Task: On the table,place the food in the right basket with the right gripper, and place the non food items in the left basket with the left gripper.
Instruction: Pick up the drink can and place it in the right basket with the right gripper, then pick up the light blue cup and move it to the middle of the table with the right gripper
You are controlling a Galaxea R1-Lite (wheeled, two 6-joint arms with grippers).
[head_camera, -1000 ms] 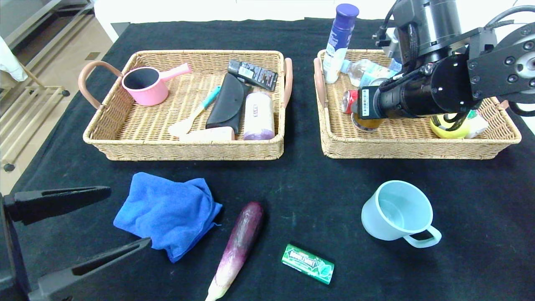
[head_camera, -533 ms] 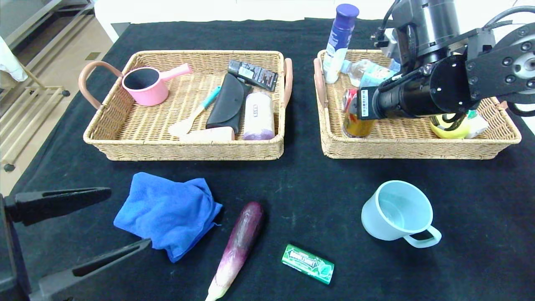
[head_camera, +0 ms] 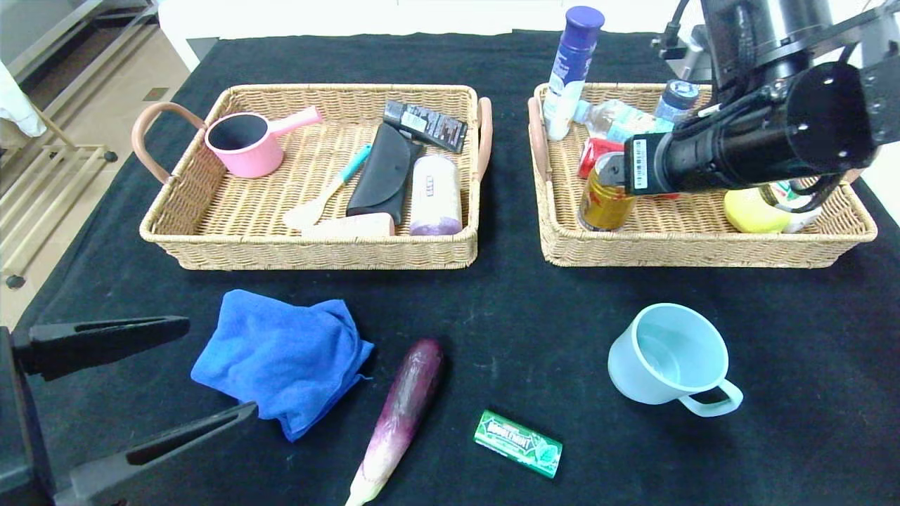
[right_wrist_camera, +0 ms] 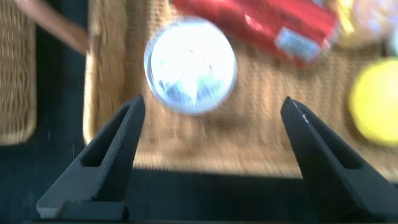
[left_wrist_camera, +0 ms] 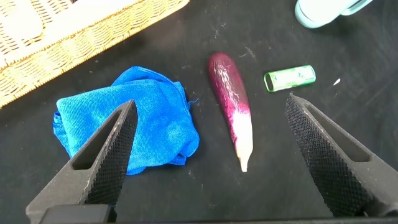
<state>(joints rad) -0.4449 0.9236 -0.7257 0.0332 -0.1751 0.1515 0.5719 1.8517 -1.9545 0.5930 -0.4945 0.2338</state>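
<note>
A gold drink can [head_camera: 602, 205] stands upright in the front left corner of the right basket [head_camera: 703, 254]. In the right wrist view my right gripper [right_wrist_camera: 211, 127] hangs open above that corner, and the can's silver top [right_wrist_camera: 190, 65] lies beyond the fingertips, free of them. On the black table lie a blue cloth [head_camera: 281, 358], a purple eggplant [head_camera: 402, 411], a green gum pack [head_camera: 518, 443] and a pale blue cup [head_camera: 668, 355]. My left gripper [head_camera: 219, 365] is open low at the front left, over the cloth [left_wrist_camera: 124, 127] and the eggplant [left_wrist_camera: 231, 102].
The left basket [head_camera: 309, 256] holds a pink pot, a black case, a spatula and several other items. The right basket also holds bottles, a red can [right_wrist_camera: 261, 25] and a yellow item [head_camera: 756, 211]. A tall purple-capped bottle [head_camera: 571, 70] stands at its far left corner.
My right gripper has opened and let go of the can, which now stands in the right basket. The right arm has lifted and drawn back to the right. The left arm has not moved.
</note>
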